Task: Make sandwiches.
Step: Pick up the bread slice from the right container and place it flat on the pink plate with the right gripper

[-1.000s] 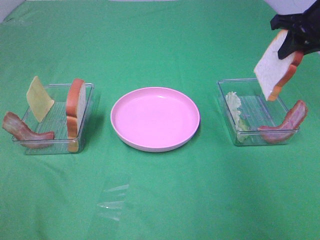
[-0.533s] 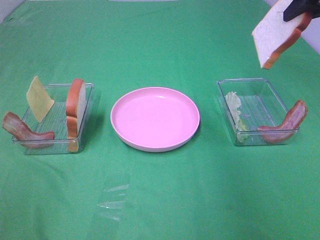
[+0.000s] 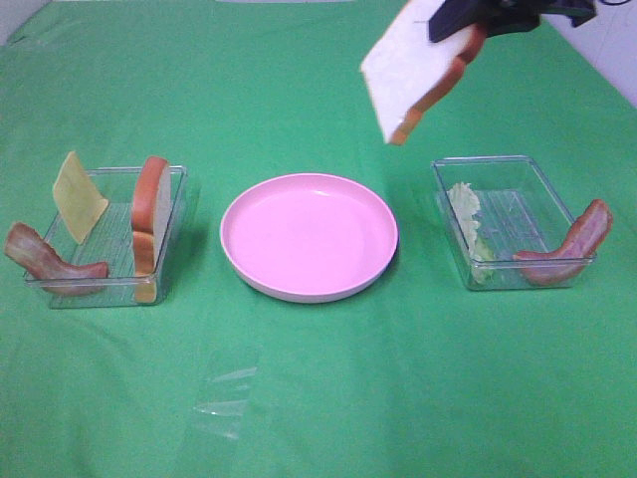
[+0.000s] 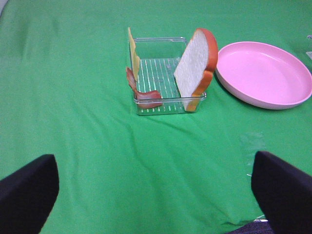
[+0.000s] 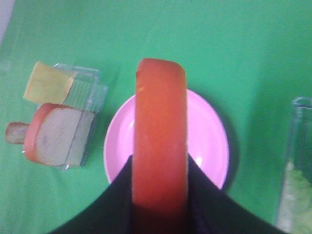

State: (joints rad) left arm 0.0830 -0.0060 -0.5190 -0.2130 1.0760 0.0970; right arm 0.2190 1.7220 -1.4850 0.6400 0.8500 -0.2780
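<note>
My right gripper [image 3: 460,30] is shut on a white bread slice [image 3: 410,68] with orange-brown crust and holds it high in the air, behind and to the right of the pink plate [image 3: 309,235]. In the right wrist view the slice [image 5: 160,136] shows edge-on over the plate [image 5: 209,141]. A second bread slice [image 3: 151,214] stands in the left tray with a yellow cheese square [image 3: 78,196] and a bacon strip [image 3: 50,262]. The right tray holds a lettuce leaf [image 3: 470,227] and a bacon strip [image 3: 567,249]. My left gripper [image 4: 156,195] is open, high, well short of the left tray [image 4: 161,73].
The left clear tray [image 3: 177,214] and the right clear tray [image 3: 542,179] flank the plate on a green cloth. A clear plastic scrap [image 3: 224,398] lies on the cloth in front of the plate.
My right gripper has lifted the bread slice up out of the right tray and carried it left, from above that tray to behind the plate's right side.
</note>
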